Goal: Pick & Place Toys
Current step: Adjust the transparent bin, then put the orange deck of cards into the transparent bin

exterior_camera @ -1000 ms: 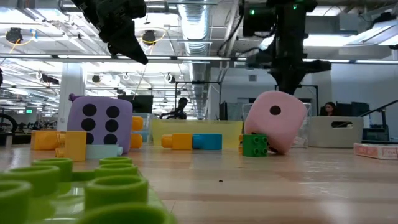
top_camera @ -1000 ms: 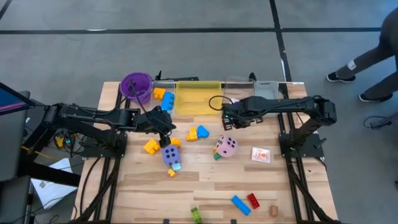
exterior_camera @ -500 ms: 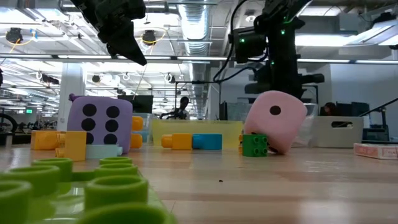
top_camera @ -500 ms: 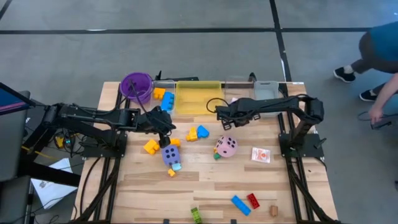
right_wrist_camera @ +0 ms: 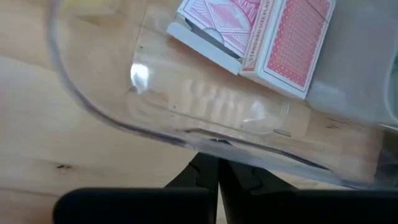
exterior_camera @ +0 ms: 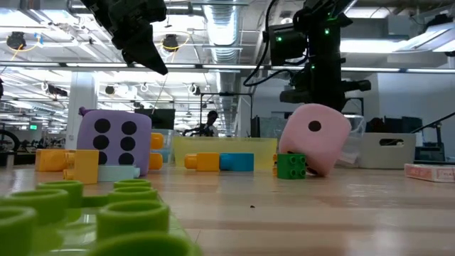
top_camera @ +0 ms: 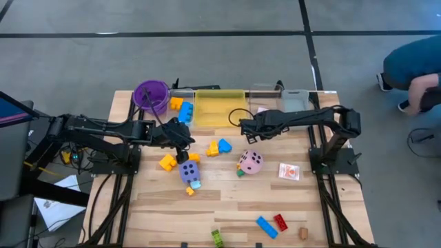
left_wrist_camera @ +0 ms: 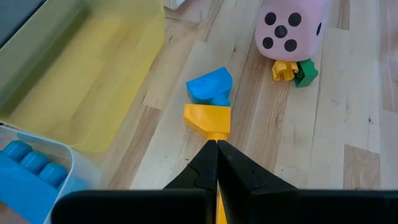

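Two arms over the table [top_camera: 227, 210], both end effectors pinched shut w/ nothing held.

Far-left corner: purple cup [top_camera: 151, 95]. Just right of it, a clear tray [top_camera: 180, 94] w/ an orange block [top_camera: 176, 104] and a blue block [top_camera: 186, 110] inside. Left end effector [top_camera: 183, 138] hangs above the table just in front of that tray, fingers [left_wrist_camera: 214, 163] closed to a point, empty. In front of it a yellow block [top_camera: 167, 162] lies on the table, and the purple die [top_camera: 189, 172] sits w/ a light-blue block [top_camera: 196, 184] and a small yellow piece touching its near side; low view shows its six-dot face toward the camera.

Center: yellow tray [top_camera: 219, 109] at the far edge. In front of it a yellow block [left_wrist_camera: 207, 118] and a blue block [left_wrist_camera: 209, 86] lie touching; the pair's long axis runs left-right in the high view.

Right end effector [top_camera: 244, 128] hovers at the near right corner of the yellow tray, fingers [right_wrist_camera: 209, 174] together, at the rim of a second clear tray [right_wrist_camera: 186, 127] holding pink playing cards [right_wrist_camera: 261, 34]. Pink die [top_camera: 250, 162] rests tilted on a green block [exterior_camera: 291, 166]. Right of it a pink card pack [top_camera: 289, 171] lies flat, well apart.

Near edge: green block [top_camera: 218, 238], then a blue block [top_camera: 266, 226] w/ long axis diagonal, a red block [top_camera: 281, 222] beside it, a small brown piece [top_camera: 303, 233].

Person [top_camera: 413, 65] bends at far right, off the table.
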